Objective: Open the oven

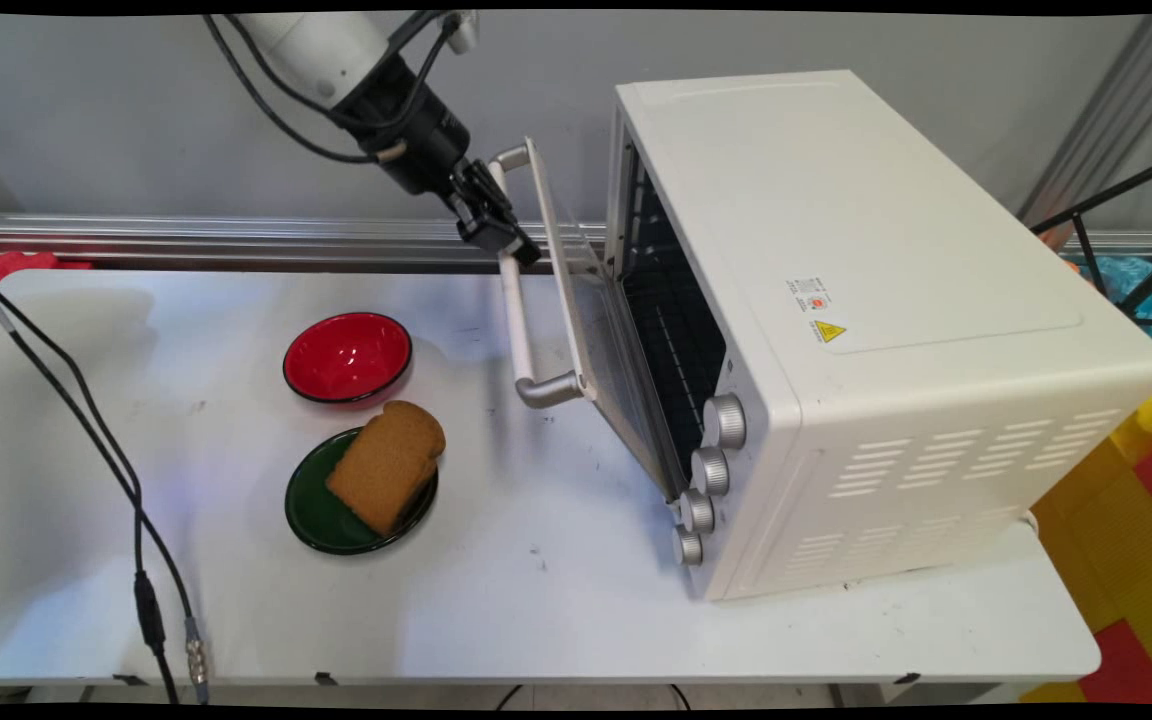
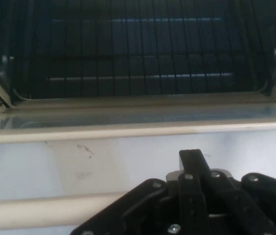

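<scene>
A white toaster oven [image 1: 886,300] stands on the right of the table, and its glass door [image 1: 586,310] hangs partly open toward the left. My gripper [image 1: 501,232] sits at the far end of the door's cream bar handle [image 1: 516,320], shut on it. In the hand view the handle [image 2: 39,211] runs across the bottom behind the black linkage, with the gripper [image 2: 192,156] closed over it. Beyond lie the door pane [image 2: 128,161] and the dark wire rack [image 2: 138,63] inside the oven.
A red bowl [image 1: 347,356] stands left of the door. In front of it a slice of brown bread [image 1: 386,464] rests on a green plate [image 1: 321,510]. Black cables [image 1: 136,520] trail over the table's left side. Four knobs [image 1: 706,470] line the oven's front.
</scene>
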